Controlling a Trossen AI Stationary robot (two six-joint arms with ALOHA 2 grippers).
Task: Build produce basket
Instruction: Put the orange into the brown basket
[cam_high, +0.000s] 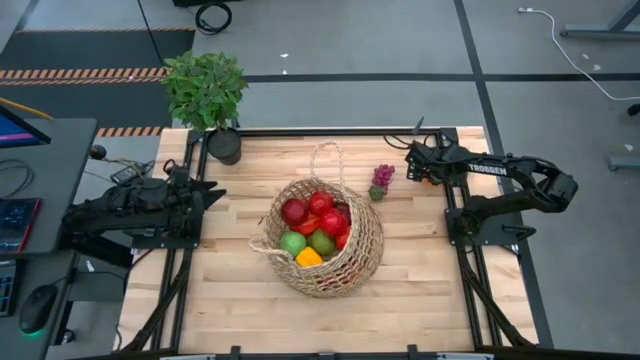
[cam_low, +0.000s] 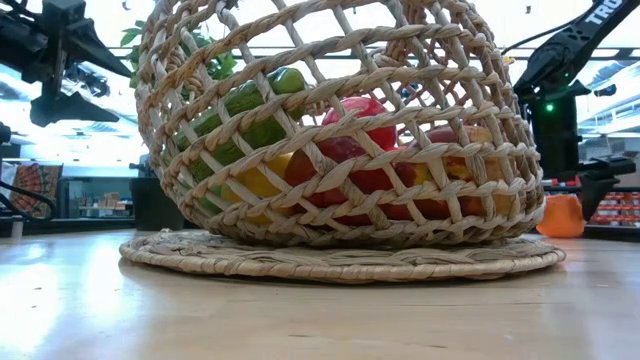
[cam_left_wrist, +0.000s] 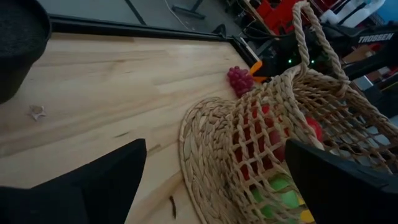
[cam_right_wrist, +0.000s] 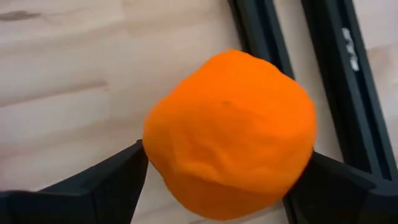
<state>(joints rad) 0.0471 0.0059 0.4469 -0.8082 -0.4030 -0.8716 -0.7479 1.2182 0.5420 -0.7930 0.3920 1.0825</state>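
basket (cam_high: 325, 245): 1 | grapes (cam_high: 382, 178): 1 bunch | orange (cam_right_wrist: 230, 134): 1 (outside) | potted plant (cam_high: 207, 95): 1

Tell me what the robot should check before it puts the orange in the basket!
1. Orange sits between the right pincer fingers: ok.
2. Orange lifted off the table: not yet.
3. Basket open on top, room left above the fruit: ok.
4. Left pincer open, waiting beside the basket, out of the way: ok.
5. Grapes lie on the table between the right pincer and the basket: not ok, steer over them.
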